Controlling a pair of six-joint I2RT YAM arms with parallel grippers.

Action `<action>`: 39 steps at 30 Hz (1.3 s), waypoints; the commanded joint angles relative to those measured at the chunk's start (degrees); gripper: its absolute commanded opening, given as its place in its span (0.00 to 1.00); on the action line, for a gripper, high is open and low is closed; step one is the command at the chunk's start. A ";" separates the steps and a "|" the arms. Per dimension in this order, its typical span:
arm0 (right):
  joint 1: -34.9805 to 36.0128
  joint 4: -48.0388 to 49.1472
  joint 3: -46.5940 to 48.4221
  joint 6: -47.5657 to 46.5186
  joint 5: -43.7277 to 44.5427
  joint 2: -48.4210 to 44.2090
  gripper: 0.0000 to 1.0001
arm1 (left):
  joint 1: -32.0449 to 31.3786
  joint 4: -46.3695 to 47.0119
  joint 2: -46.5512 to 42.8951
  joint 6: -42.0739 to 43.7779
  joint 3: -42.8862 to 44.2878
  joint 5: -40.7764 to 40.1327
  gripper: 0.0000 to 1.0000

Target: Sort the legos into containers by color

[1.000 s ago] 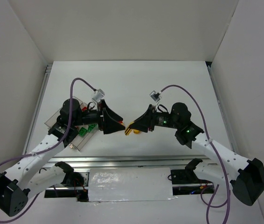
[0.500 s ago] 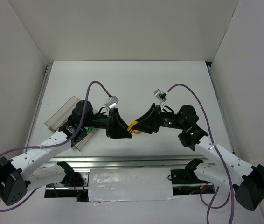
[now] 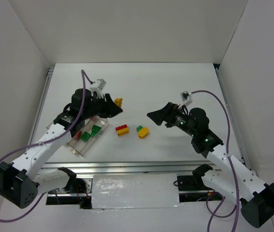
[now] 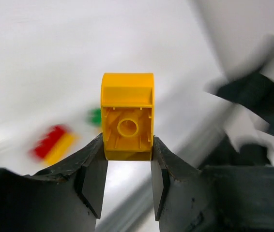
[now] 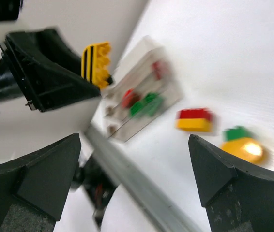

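On the left of the worktop (image 3: 175, 87), the tray (image 3: 77, 150) is lying at an angle, holding green bricks (image 3: 91, 133) and something red; which compartments they are occupying cannot be told. Just above its far end, the left gripper (image 3: 115, 106) is clenching a yellow brick (image 4: 127, 104) between its jaws, held clear of the worktop. Further right, a red-and-yellow stack (image 3: 122, 130) and a green-and-yellow piece (image 3: 142, 131) are sitting loose, near each other. The right gripper (image 3: 154, 116) is hovering beyond them with jaws spread wide, grasping nothing. The step in hand appears to be delivering the yellow brick; next, the left arm is likely needing to centre over the yellow compartment and release.
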 commanded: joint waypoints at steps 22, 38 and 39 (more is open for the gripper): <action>-2.99 -5.52 -2.73 0.08 4.34 1.47 1.00 | 33.00 -9.74 11.87 -32.38 -2.91 -38.19 0.06; -3.08 -3.58 -3.34 -0.01 2.75 3.22 1.00 | 36.25 -4.37 17.67 -32.20 -4.84 -32.30 0.54; -3.08 -3.58 -3.25 -0.01 2.75 3.22 1.00 | 36.16 -4.28 17.32 -32.29 -5.11 -32.13 0.67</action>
